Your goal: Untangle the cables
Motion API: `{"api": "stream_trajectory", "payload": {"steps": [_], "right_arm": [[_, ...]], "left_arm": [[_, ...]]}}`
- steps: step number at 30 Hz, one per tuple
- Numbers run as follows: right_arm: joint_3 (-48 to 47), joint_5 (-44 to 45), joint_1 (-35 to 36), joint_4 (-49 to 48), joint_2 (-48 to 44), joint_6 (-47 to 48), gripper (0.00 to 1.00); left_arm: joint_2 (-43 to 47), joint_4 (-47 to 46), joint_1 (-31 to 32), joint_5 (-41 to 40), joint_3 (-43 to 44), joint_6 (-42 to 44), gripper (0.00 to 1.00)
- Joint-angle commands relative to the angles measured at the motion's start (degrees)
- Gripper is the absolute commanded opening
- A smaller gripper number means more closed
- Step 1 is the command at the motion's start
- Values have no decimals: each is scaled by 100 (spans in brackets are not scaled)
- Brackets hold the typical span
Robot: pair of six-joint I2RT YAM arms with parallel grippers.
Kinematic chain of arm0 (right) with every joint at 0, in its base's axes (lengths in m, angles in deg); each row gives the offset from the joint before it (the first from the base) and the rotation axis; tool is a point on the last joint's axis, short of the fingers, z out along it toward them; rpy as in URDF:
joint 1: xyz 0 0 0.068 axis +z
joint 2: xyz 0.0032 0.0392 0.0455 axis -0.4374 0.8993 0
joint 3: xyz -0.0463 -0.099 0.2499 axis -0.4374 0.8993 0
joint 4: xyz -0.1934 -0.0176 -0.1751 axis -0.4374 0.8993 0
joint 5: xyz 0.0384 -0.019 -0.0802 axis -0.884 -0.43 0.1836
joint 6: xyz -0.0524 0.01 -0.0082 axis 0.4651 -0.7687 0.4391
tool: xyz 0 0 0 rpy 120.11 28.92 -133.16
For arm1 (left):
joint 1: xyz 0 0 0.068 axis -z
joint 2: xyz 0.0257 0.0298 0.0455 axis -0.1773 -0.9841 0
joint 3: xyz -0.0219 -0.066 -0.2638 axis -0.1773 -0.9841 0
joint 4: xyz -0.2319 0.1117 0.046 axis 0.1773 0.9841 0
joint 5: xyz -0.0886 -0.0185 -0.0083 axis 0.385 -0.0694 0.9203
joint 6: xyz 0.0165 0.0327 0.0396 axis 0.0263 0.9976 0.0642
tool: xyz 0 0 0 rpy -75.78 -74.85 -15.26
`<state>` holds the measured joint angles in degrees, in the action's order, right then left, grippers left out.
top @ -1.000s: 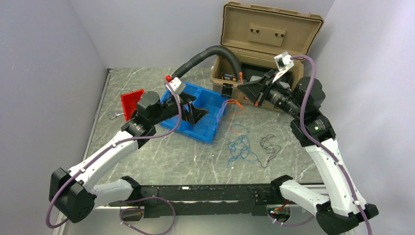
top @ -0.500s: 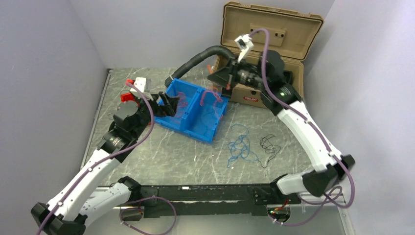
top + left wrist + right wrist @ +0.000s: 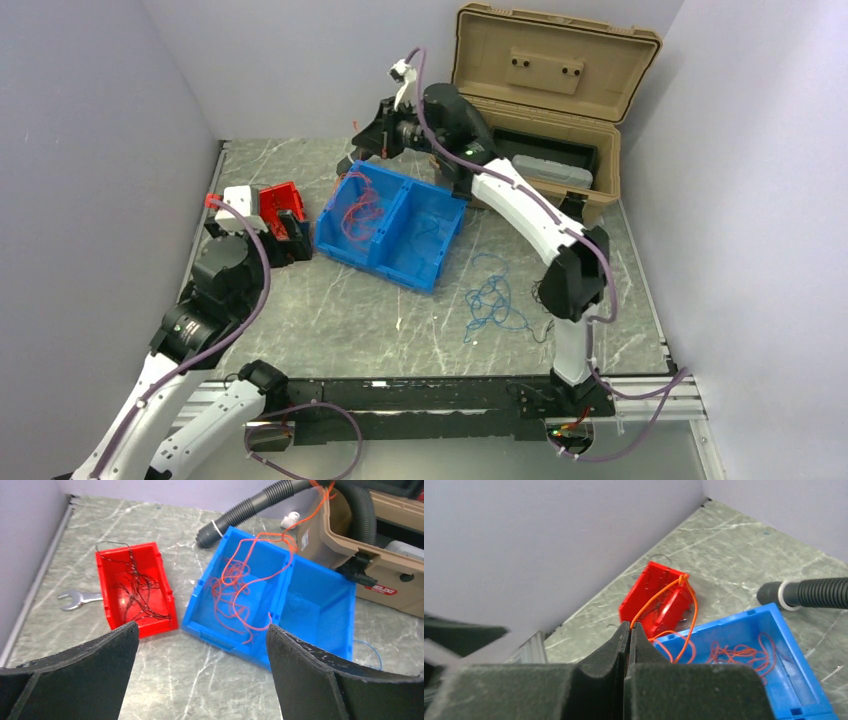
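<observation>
Above blue bin (image 3: 400, 266) far-left corner: right gripper (image 3: 630, 626) pinches red cable (image 3: 683, 578), strand trailing into left compartment; left gripper (image 3: 201, 627) spread wide beside red bin (image 3: 285, 195); blue tangle (image 3: 490, 300) on open table (image 3: 330, 320).

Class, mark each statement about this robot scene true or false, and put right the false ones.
1. The right gripper is shut on a red cable. True.
2. The left gripper holds a cable. False: it is open and empty.
3. The red bin holds black cables. True.
4. The tan case is shut. False: it stands open.
5. The tangled blue cables lie in the red bin. False: they lie on the table.
</observation>
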<state>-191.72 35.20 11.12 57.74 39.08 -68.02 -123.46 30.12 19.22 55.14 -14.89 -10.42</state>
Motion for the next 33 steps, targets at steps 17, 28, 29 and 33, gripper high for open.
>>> {"api": "stream_trajectory", "payload": {"steps": [17, 28, 29, 33], "right_arm": [[751, 1433, -77, 11, -88, 497, 68], [3874, 2751, -430, 1547, -3472, 928, 92], [4112, 2813, -491, 1734, -3754, 906, 94], [4986, 3042, -745, 2363, -4793, 766, 99]], "left_arm": [[-444, 199, -56, 1195, 338, 814, 99], [-1922, -1078, 1114, 2885, 415, 140, 99], [-2064, -1127, 1176, 2977, 455, 148, 99], [-2353, -1865, 1317, 3509, 201, 133, 100]]}}
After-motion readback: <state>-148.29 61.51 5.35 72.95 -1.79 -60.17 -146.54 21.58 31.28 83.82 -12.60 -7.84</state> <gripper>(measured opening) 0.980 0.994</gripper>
